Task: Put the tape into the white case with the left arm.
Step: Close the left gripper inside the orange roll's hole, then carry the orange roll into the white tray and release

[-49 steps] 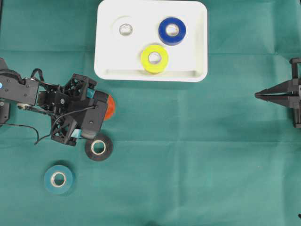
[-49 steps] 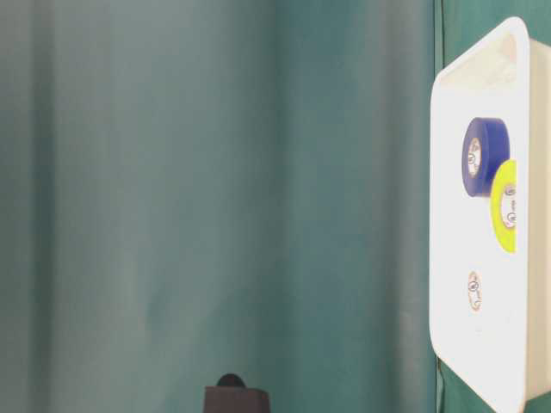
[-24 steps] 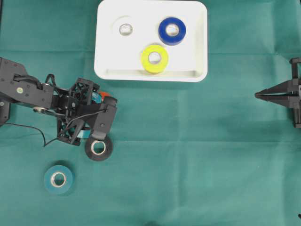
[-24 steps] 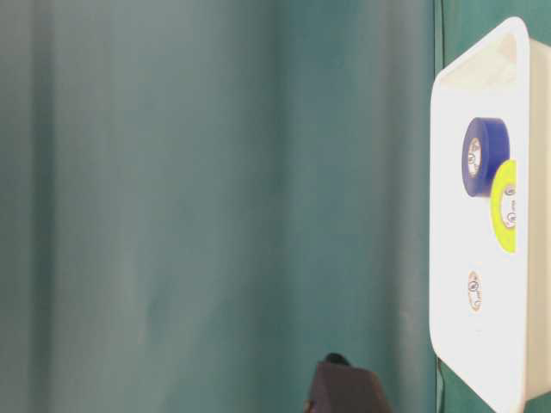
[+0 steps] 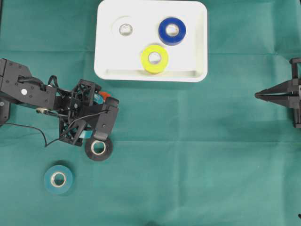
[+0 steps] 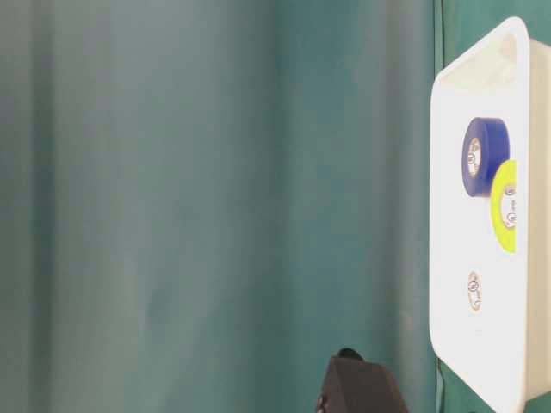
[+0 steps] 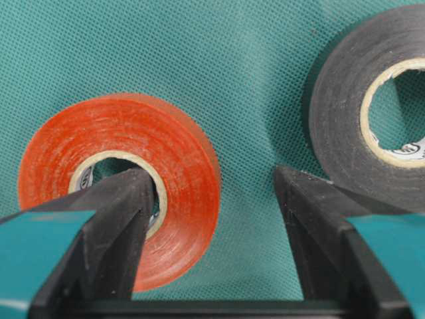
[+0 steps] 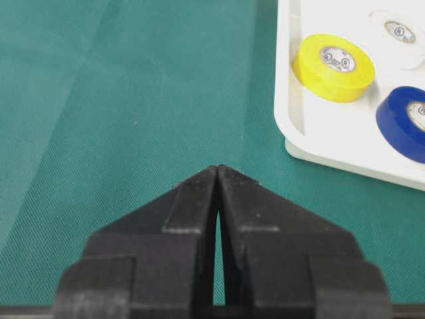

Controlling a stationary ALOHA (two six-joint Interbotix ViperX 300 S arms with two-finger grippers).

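An orange tape [image 7: 189,159] lies flat on the green cloth, with only a sliver of that orange tape [image 5: 105,96] showing from overhead. My left gripper [image 7: 211,176] is down over it and open. One finger [image 7: 126,199] sits in the roll's hole, and the other finger [image 7: 305,212] stands outside the roll with a gap of cloth between. From overhead the left gripper [image 5: 96,113] is below the white case [image 5: 197,71]. The case holds a yellow roll [image 5: 154,67], a blue roll [image 5: 164,36] and a pale roll [image 5: 125,29]. My right gripper [image 8: 218,167] is shut and empty.
A black tape [image 5: 99,149] lies just beside the left gripper, and that black tape [image 7: 339,126] is close to the outer finger. A teal tape [image 5: 59,179] sits at the lower left. The right gripper [image 5: 257,95] rests at the right edge.
The left gripper has come down over the orange tape, covering most of it from above. Its jaws have narrowed a little. The right arm is still.
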